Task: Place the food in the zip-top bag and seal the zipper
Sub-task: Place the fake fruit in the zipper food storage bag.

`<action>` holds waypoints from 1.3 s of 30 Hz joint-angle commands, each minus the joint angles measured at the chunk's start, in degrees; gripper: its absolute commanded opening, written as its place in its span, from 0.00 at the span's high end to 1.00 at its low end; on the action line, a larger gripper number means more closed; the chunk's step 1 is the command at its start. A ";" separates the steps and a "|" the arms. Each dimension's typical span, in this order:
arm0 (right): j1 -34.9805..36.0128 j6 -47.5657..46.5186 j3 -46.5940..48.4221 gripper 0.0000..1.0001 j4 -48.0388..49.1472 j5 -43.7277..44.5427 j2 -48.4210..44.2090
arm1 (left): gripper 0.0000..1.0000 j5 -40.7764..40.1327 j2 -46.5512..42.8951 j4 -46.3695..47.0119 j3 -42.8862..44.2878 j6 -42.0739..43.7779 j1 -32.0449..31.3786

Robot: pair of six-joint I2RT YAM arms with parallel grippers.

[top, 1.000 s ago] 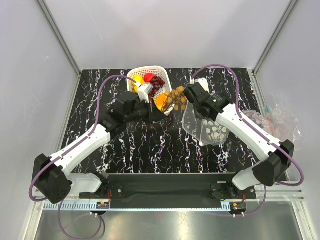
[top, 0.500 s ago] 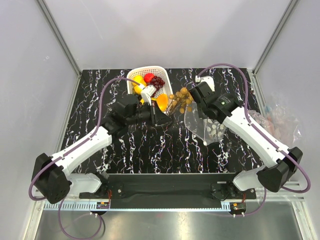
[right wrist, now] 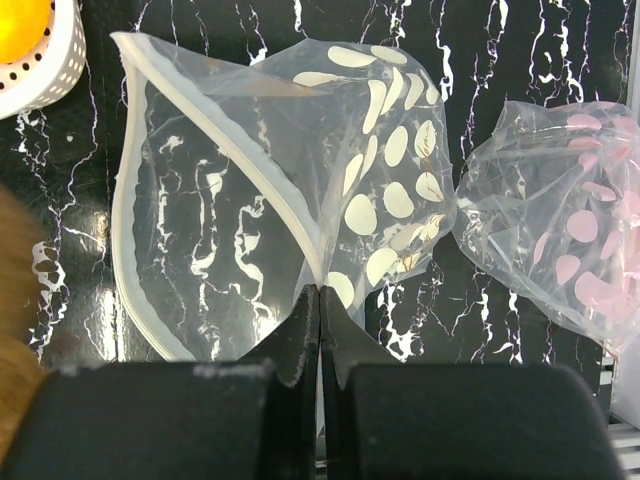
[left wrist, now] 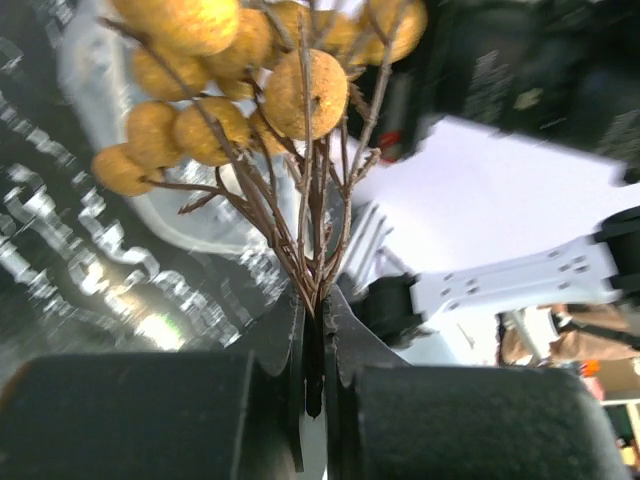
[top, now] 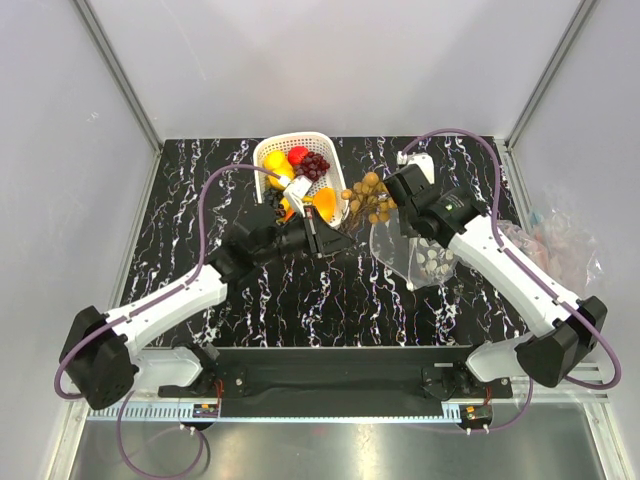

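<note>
In the top view the left gripper [top: 330, 233] sits near the middle of the black marbled table [top: 250, 300]. Its jaws are pinched tight on the bare brown stems of the tan grapes [top: 367, 194]. The cluster fans out beyond the fingertips toward 2 o'clock, and the left wrist view shows the round fruits [left wrist: 300, 80] standing above the closed fingers.

At about 4 o'clock from the grapes lies the zip-top bag [right wrist: 250, 200], clear with cream dots. Its white zipper rim gapes wide, unsealed. The right gripper [right wrist: 318, 300] has its jaws clamped on that rim, holding one lip of the mouth. The grapes hang just beside the mouth, at its 10 o'clock edge, and are not inside the bag.

A second clear bag with pink dots [right wrist: 570, 240] lies at 3 o'clock from the first, close by.

Farther back, at 12 o'clock on the table, stands the white lattice basket [top: 295, 135]. In it are an orange [top: 324, 204] at its near end, a lemon [top: 277, 163], a strawberry [top: 298, 154] and dark purple grapes [top: 316, 166]
</note>
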 commanded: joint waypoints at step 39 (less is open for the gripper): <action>-3.55 -3.27 1.50 1.00 1.70 -1.22 -2.43 | 1.00 -29.16 10.09 -33.65 21.45 40.79 -16.61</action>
